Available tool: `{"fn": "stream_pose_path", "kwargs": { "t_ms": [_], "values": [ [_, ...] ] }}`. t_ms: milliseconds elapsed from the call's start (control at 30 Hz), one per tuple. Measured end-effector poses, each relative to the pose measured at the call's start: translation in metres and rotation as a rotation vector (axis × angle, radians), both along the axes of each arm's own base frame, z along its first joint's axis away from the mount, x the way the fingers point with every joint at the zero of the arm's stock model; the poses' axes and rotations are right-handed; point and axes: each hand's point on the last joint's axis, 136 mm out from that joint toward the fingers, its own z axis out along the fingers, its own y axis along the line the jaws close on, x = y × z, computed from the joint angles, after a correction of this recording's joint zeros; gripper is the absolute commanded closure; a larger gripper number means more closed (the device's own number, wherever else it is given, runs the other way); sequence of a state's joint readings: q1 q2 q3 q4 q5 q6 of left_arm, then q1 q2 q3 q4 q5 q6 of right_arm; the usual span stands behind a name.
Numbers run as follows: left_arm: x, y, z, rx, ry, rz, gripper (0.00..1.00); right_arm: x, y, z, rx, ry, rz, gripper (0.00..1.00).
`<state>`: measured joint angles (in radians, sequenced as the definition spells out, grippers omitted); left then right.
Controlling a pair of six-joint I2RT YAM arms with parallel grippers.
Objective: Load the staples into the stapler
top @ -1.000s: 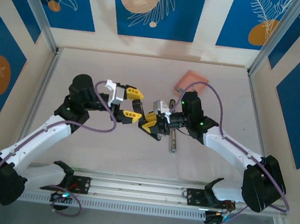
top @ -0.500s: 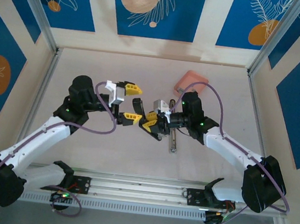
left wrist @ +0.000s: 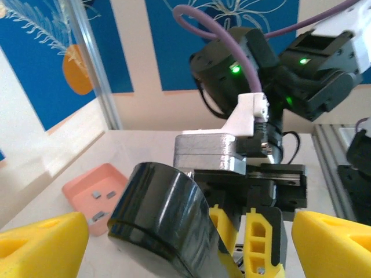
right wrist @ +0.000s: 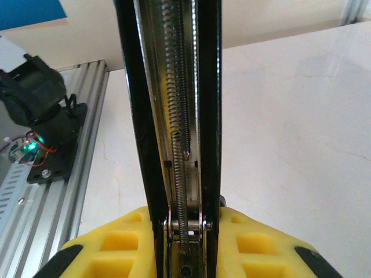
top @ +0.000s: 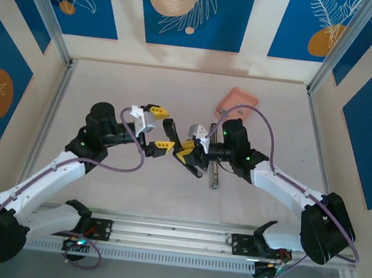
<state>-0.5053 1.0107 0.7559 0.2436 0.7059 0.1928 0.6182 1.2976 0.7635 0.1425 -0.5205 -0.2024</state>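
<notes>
Staples [left wrist: 101, 196] lie as small grey bits in the pink tray [left wrist: 78, 184] at the back of the table [top: 131, 187], right beside the right arm. The right gripper [right wrist: 184, 255] is closed tight on the black stapler [right wrist: 179, 104] and holds it off the table, its open channel and long spring facing the wrist camera. The left gripper [top: 162, 129] stands with its jaws spread wide and nothing in them, just left of the stapler. In the left wrist view the stapler's rounded black body sits between the yellow fingertips [left wrist: 40, 240]; whether they touch it cannot be told.
</notes>
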Motion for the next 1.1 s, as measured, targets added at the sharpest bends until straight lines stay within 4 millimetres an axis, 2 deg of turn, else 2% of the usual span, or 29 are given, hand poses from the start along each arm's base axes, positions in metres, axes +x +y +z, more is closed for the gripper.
{"fn": "stream_pose_path", "kwargs": {
  "t_ms": [133, 367, 600, 700, 867, 1100],
  "values": [
    [0.007, 0.006, -0.014, 0.017, 0.019, 0.069, 0.00, 0.003, 0.003, -0.005, -0.015, 0.006, -0.050, 1.00],
    [0.021, 0.018, -0.031, 0.040, 0.039, 0.190, 0.00, 0.006, 0.010, -0.016, -0.060, 0.045, -0.165, 1.00],
    [0.038, 0.036, -0.054, 0.045, 0.089, 0.352, 0.00, 0.019, 0.006, -0.032, -0.107, 0.128, -0.373, 1.00],
    [0.050, 0.049, -0.066, 0.060, 0.119, 0.459, 0.00, 0.022, 0.001, -0.041, -0.134, 0.179, -0.468, 1.00],
    [0.065, 0.071, -0.081, 0.100, 0.154, 0.616, 0.00, 0.028, -0.012, -0.069, -0.253, 0.358, -0.665, 1.00],
    [0.074, 0.081, -0.102, 0.138, 0.215, 0.698, 0.00, 0.049, -0.037, -0.089, -0.423, 0.553, -0.994, 1.00]
  ]
}}
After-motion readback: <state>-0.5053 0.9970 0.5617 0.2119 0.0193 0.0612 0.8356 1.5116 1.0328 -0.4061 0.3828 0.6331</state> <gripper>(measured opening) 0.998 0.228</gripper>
